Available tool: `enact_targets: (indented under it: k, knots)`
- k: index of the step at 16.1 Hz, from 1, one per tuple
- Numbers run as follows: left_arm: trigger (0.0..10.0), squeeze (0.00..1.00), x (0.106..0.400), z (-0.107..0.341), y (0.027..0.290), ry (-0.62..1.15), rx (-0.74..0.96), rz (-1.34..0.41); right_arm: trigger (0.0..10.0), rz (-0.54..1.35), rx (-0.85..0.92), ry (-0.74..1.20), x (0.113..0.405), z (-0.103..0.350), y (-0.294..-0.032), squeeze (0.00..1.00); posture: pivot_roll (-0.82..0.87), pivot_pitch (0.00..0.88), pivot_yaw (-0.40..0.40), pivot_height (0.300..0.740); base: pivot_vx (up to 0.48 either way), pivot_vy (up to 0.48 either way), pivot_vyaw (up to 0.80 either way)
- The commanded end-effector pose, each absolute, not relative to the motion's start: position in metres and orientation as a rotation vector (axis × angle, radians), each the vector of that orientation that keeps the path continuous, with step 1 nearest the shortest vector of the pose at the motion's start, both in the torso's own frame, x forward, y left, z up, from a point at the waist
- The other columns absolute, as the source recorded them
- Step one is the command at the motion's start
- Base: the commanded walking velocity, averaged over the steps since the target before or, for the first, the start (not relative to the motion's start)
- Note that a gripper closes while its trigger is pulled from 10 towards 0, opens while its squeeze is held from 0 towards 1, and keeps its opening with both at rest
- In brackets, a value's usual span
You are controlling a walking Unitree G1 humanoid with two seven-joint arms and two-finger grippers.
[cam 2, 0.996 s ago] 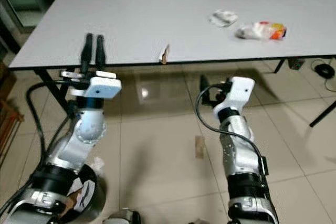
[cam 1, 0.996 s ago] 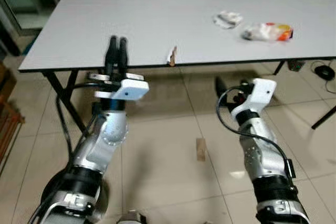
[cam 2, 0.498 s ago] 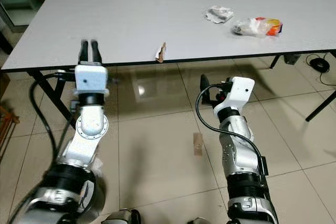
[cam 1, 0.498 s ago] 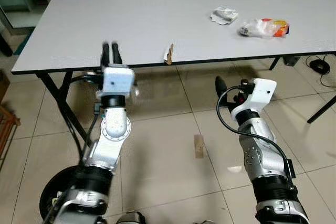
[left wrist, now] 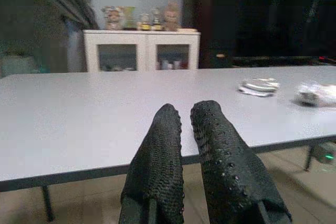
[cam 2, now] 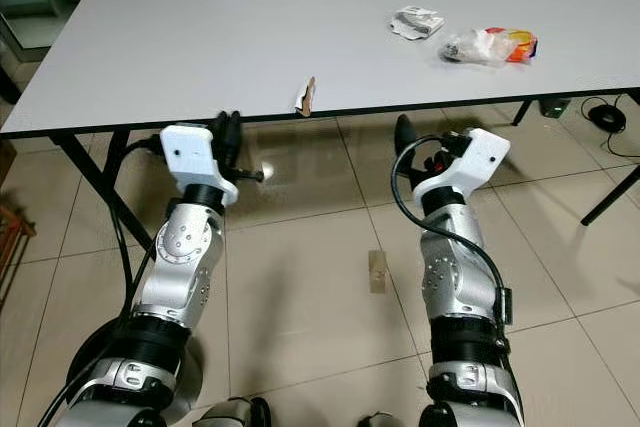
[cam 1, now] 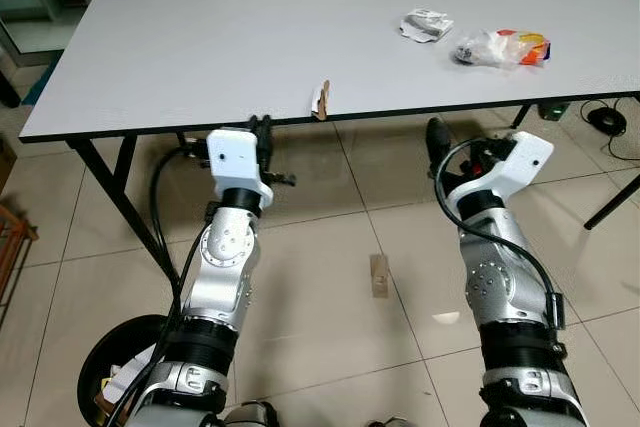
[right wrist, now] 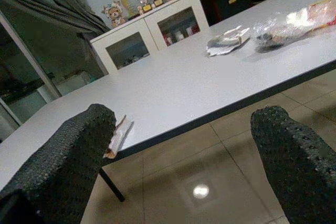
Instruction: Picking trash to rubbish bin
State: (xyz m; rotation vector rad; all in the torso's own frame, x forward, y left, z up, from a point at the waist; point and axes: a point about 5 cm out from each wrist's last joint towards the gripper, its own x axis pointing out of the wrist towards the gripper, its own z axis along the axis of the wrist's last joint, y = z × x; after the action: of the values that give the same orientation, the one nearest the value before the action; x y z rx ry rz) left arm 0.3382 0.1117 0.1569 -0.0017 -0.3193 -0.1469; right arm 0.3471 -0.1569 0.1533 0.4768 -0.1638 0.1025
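- The left pincer had dropped within the last second from a raised pose above the worktop edge to a lower one, still higher than that edge; its studded black fingers were pressed together, empty.
- The right pincer had risen slightly, its two rubbery fingers spread wide with nothing between them.
- The camera had also shifted over that second, so the worktop sat differently in frame, yet the trash lay as it had.
- That trash was three pieces: a small brown cardboard scrap standing at the near edge, a crumpled white wrapper farther back on the robot's right, and just beside it a clear, crinkly plastic bag with orange print.
- Nothing had been picked up, so the task looked barely begun; the open right pincer seemed better placed for the scrap.
- A round dark bin with paper inside sat on the tiled floor by the robot's left side.
- The worktop was smooth, matte and pale grey with a dark rim; another small brown piece lay on the glossy tiles.
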Motion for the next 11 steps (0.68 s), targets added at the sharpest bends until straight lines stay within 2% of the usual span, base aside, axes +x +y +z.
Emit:
enact_targets:
  k: [1, 3, 6, 9, 10, 11]
  knots:
    - [10.0, 0.00, 0.339, 0.158, 0.103, -0.313, 0.017, -0.214, 10.0, 0.139, 0.473, -0.172, 0.355, 0.164, -0.146, 0.00, -0.06, 0.072, 0.000, 0.740, 0.000, 0.000, 0.00]
    - [10.0, 0.00, 0.337, 0.156, 0.099, -0.307, 0.031, -0.250, 10.0, 0.174, 0.448, -0.218, 0.369, 0.185, -0.135, 0.00, -0.04, 0.069, -0.004, 0.740, 0.000, 0.000, 0.00]
    - [10.0, 0.00, 0.335, 0.155, 0.098, -0.309, 0.053, -0.263, 10.0, 0.124, 0.336, -0.235, 0.381, 0.198, -0.150, 0.00, -0.03, 0.066, -0.008, 0.740, 0.000, 0.000, 0.00]
    - [10.0, 0.00, 0.332, 0.151, 0.101, -0.300, 0.057, -0.270, 10.0, -0.043, 0.224, -0.234, 0.387, 0.205, -0.207, 0.00, -0.04, 0.064, -0.008, 0.740, 0.000, 0.000, 0.00]
    - [10.0, 0.00, 0.331, 0.150, 0.101, -0.298, 0.067, -0.277, 10.0, -0.127, 0.159, -0.242, 0.384, 0.211, -0.234, 0.00, -0.05, 0.064, -0.007, 0.740, 0.000, 0.000, 0.00]
    - [10.0, 0.00, 0.331, 0.149, 0.101, -0.297, 0.071, -0.280, 10.0, -0.160, 0.134, -0.250, 0.383, 0.214, -0.244, 0.00, -0.05, 0.065, -0.005, 0.740, 0.000, 0.000, 0.00]
